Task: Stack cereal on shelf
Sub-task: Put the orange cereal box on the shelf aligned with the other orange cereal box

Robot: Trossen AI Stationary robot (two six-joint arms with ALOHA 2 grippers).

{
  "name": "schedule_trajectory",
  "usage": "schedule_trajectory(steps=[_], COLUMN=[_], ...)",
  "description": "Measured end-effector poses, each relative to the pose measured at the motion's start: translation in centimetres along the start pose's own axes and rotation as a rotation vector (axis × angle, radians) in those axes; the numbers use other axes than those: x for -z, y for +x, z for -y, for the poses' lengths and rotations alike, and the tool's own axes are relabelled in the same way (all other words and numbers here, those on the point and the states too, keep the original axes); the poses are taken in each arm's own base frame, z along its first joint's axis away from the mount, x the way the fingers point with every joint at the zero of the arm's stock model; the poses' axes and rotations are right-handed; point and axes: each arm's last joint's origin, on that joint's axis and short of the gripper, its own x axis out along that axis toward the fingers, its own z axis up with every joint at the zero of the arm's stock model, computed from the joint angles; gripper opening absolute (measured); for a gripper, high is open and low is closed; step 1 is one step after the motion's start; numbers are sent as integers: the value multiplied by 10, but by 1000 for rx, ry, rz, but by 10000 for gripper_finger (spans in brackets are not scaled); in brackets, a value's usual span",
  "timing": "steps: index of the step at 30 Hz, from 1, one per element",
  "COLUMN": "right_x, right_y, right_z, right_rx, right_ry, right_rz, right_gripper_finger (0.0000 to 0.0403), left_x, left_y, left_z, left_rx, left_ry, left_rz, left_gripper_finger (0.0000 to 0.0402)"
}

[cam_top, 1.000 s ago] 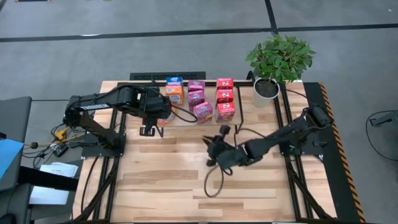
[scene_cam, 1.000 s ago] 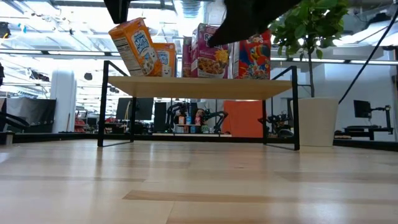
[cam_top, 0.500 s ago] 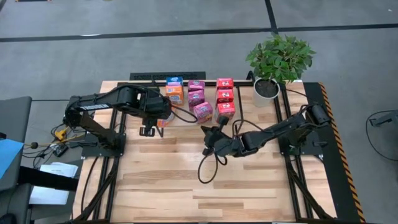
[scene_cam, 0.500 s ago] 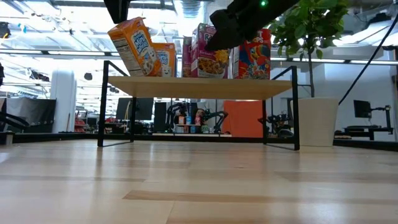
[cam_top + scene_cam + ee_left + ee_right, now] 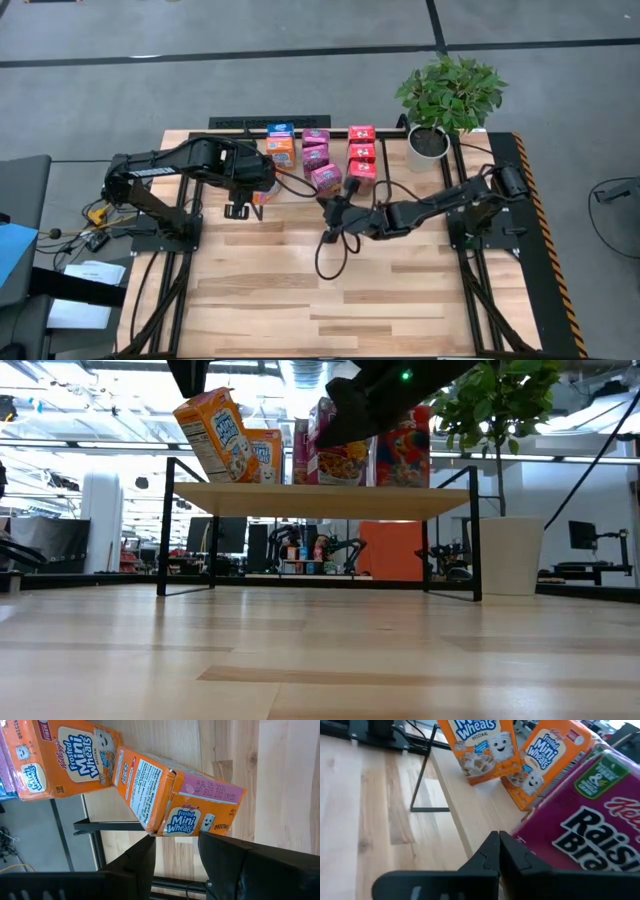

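Left claw [image 5: 175, 842] pinching tilted orange box [image 5: 172, 795] at shelf [image 5: 320, 500] edge — right claw [image 5: 498, 851] pressed together.

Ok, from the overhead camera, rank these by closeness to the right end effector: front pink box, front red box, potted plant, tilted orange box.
From the right end effector:
1. Front pink box, just behind it.
2. Front red box, behind, toward the plant.
3. Tilted orange box, left, in the left end effector.
4. Potted plant, far right corner.
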Motion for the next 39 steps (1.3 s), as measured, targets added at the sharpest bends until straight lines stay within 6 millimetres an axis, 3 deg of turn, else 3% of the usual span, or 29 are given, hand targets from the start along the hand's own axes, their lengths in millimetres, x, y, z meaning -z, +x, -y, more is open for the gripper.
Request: schedule_trajectory(steps=[7,12,16,20,25,29,39], right_x=[-14,-49,-67,-59,-30,-9,7], right_y=[-7,-36,-60,-73,-89,-100,-86], right_z=[-6,-18,-23,-24,-19,-14,-4], right_rx=[-43,68,246,316,209,262,328], right_ry=[0,-140,-331,-412,-258,-187,-154], right_rz=[120,164,65,-40,-143,-215,-261], right_gripper_finger=[33,25,13,12,7,9,8], left_x=[0,0,0,0,0,0,0], left_y=[0,0,0,0,0,0,0], left_z=[0,0,0,0,0,0,0], left_rx=[0,0,0,0,4,6,-2], left_ry=[0,-1,-3,-3,-3,14,21], left_rz=[0,0,0,0,1,0,-1], left_gripper_finger=[139,139,139,139,139,139,139])
